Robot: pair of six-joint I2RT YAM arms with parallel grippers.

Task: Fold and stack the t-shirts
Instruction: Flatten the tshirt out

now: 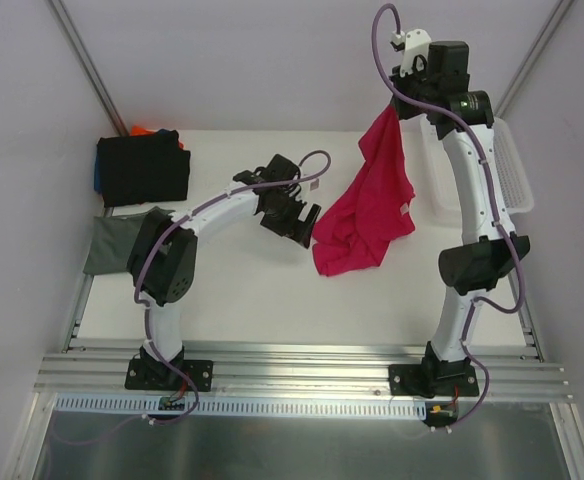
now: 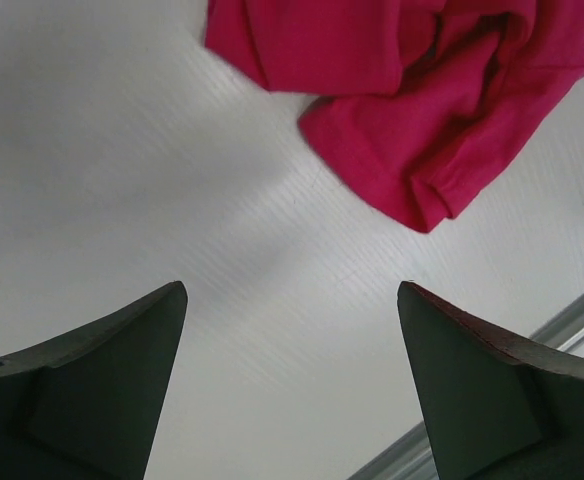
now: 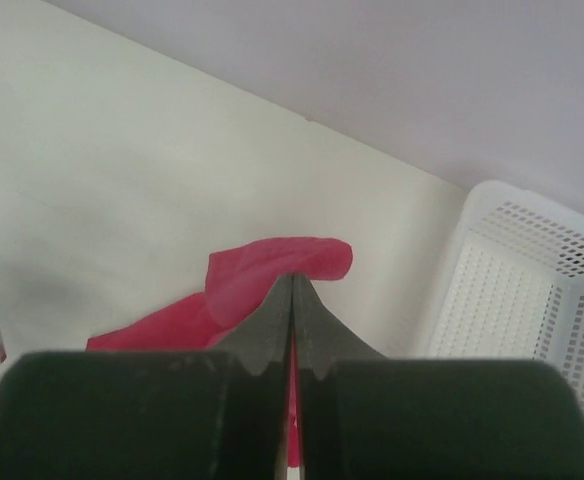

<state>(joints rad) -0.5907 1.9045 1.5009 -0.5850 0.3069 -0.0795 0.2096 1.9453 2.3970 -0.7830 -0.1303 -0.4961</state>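
Observation:
A crimson-pink t-shirt (image 1: 367,205) hangs from my right gripper (image 1: 396,108), which is raised over the back of the table and shut on the shirt's top edge. The shirt's lower part rests crumpled on the table. In the right wrist view the fingers (image 3: 292,280) are pressed together with pink cloth (image 3: 272,265) between them. My left gripper (image 1: 297,225) hovers low just left of the shirt's bottom edge, open and empty. In the left wrist view, the gripper (image 2: 292,292) is apart from the shirt's hem (image 2: 422,110). Folded black (image 1: 144,168), orange (image 1: 142,130), blue (image 1: 97,172) and grey-green (image 1: 110,243) t-shirts lie at the left.
A white mesh basket (image 1: 513,172) stands at the right edge of the table, partly behind the right arm; its rim (image 3: 517,265) shows beside the right gripper. The grey-green shirt lies partly under the left arm's elbow. A metal rail (image 1: 302,360) runs along the near edge.

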